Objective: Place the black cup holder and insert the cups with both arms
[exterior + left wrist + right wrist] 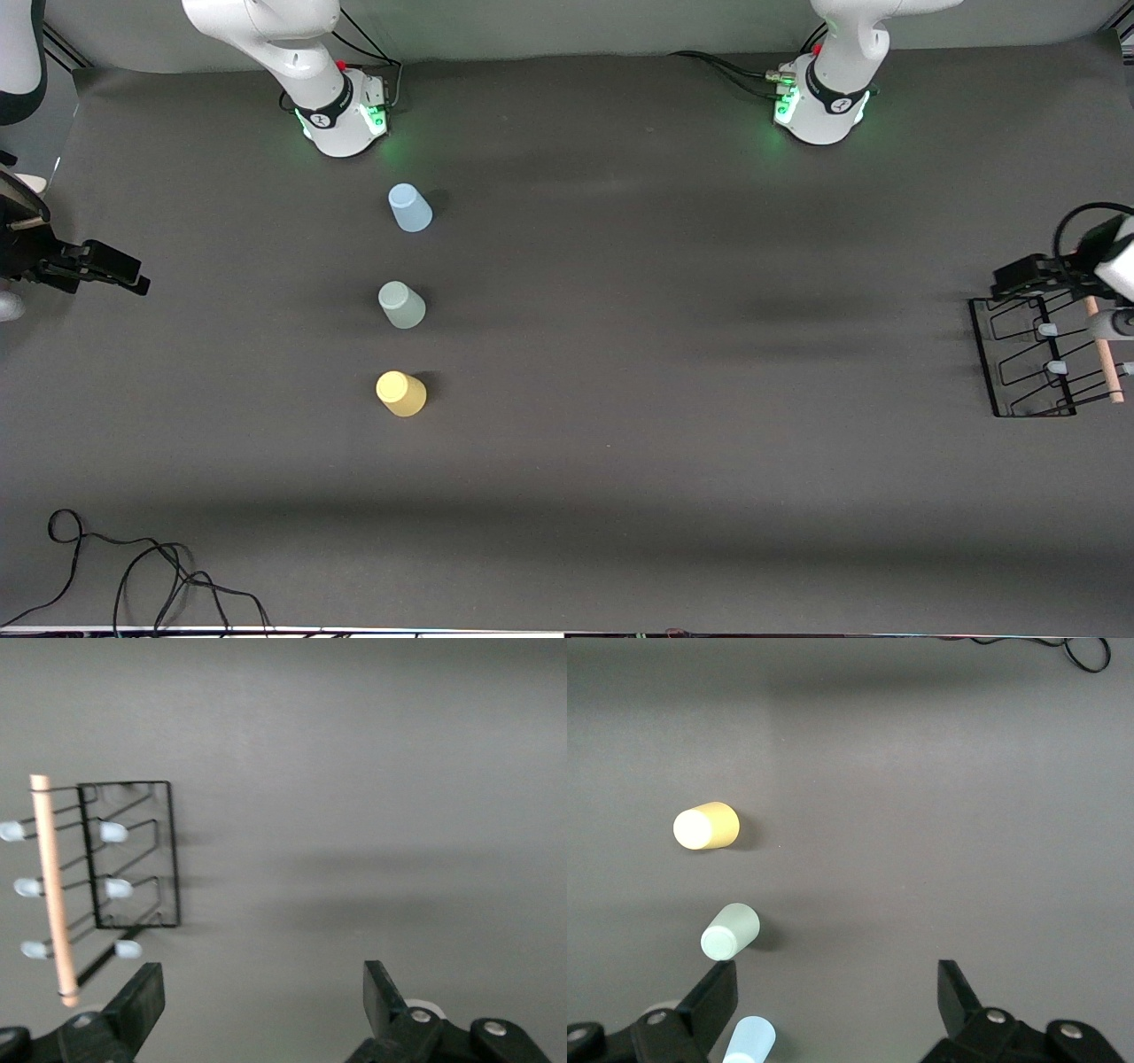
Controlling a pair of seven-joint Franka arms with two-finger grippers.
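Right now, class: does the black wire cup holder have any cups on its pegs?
Empty. The black wire cup holder shows bare blue-tipped pegs; all three cups stand apart on the table.

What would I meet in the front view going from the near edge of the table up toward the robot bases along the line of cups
Yellow tapered plastic cup → pale green tapered plastic cup → light blue tapered plastic cup → the right arm's white round base with its green light.
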